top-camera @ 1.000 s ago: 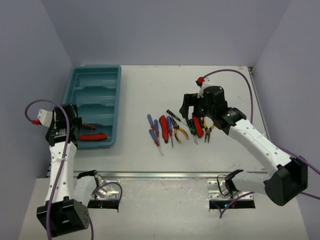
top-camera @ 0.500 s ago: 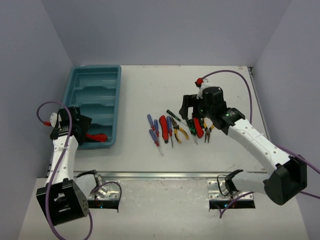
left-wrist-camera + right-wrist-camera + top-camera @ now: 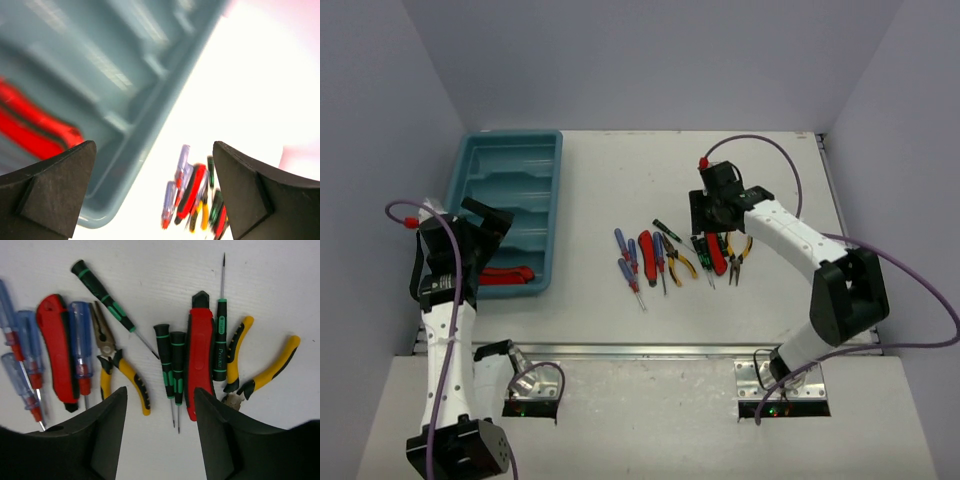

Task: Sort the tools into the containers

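The teal tray (image 3: 510,165) lies at the far left, and red-handled tools (image 3: 506,274) rest in its nearest compartment. My left gripper (image 3: 488,222) hovers open and empty over that end of the tray (image 3: 140,100), the red handles (image 3: 30,130) below its left finger. The remaining tools (image 3: 665,255) lie in a row at mid-table. My right gripper (image 3: 160,392) hangs over them, jaws apart, straddling two thin green-and-black screwdrivers (image 3: 171,362) beside a red-handled cutter (image 3: 201,360). Nothing is gripped.
Left of the right gripper lie yellow-handled pliers (image 3: 120,370), a blue-handled screwdriver (image 3: 80,345) and another red-handled tool (image 3: 57,350). One more pair of yellow pliers (image 3: 272,367) lies at the right. The tray's three far compartments (image 3: 515,190) hold no tools.
My left gripper opened, let go of a red-handled tool in the tray's nearest compartment, and lifted away. My right gripper turned over the tool row and its jaws narrowed.
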